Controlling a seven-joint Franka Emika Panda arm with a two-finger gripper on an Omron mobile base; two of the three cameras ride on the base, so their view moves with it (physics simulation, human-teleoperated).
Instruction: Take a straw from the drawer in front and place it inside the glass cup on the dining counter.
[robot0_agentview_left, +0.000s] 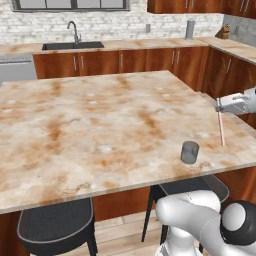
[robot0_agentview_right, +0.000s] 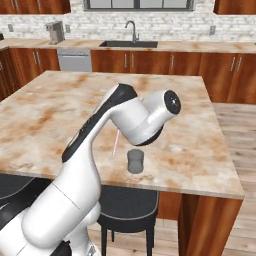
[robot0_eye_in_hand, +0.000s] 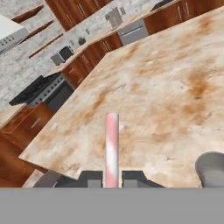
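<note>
My gripper (robot0_agentview_left: 219, 106) hangs over the right part of the dining counter (robot0_agentview_left: 100, 125), shut on the straw (robot0_agentview_left: 221, 129). This thin pale pink stick points down from the fingers, its lower end well above the marble. The glass cup (robot0_agentview_left: 189, 152), a short grey tumbler, stands upright near the counter's front edge, left of and farther back than the straw. In the hand view the straw (robot0_eye_in_hand: 112, 146) rises between the two dark tips of the gripper (robot0_eye_in_hand: 112, 180), with the cup (robot0_eye_in_hand: 212, 168) at the lower right. From the right base camera the straw (robot0_agentview_right: 115, 144) shows just left of the cup (robot0_agentview_right: 135, 161). The drawer is out of view.
Two dark stools (robot0_agentview_left: 57, 225) (robot0_agentview_left: 192, 187) are tucked under the counter's front edge. A wall worktop with a sink (robot0_agentview_left: 72, 46) and a faucet runs along the back. A black stove (robot0_eye_in_hand: 41, 89) and red-brown cabinets lie beyond the counter's far side.
</note>
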